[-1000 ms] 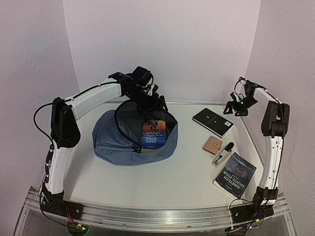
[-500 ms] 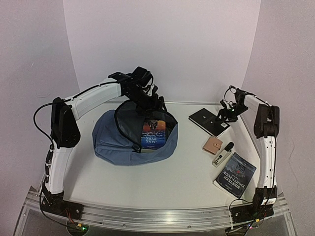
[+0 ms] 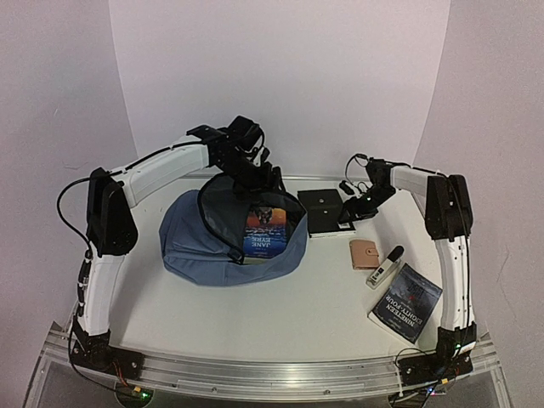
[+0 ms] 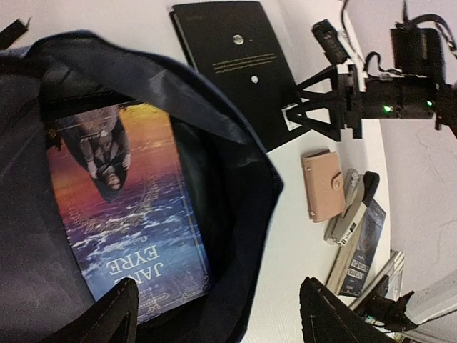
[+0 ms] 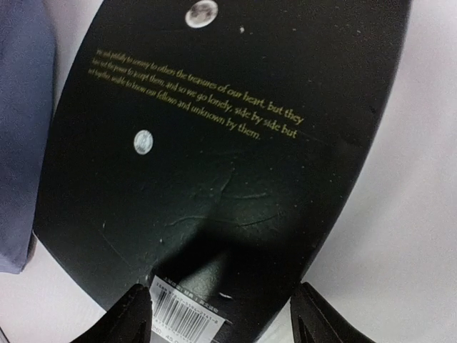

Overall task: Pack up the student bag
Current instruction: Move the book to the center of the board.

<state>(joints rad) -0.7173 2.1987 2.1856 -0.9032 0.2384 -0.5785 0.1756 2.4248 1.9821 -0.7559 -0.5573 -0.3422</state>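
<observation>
Top view: bag (image 3: 200, 245) is lying open on the tabletop (image 3: 323, 302), left of the right pincer (image 3: 350, 208), book (image 3: 325, 211) between. Left wrist: left pincer (image 4: 223, 316) is hovering spread above the bag. Right wrist: jaws are straddling the book end; grip unconfirmed.

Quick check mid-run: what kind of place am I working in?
Probably a staged lab test cell, not a real classroom: plain white backdrop panels box in a white table, and the left arm and right arm are bolted to an aluminium rail at its near edge.
</observation>
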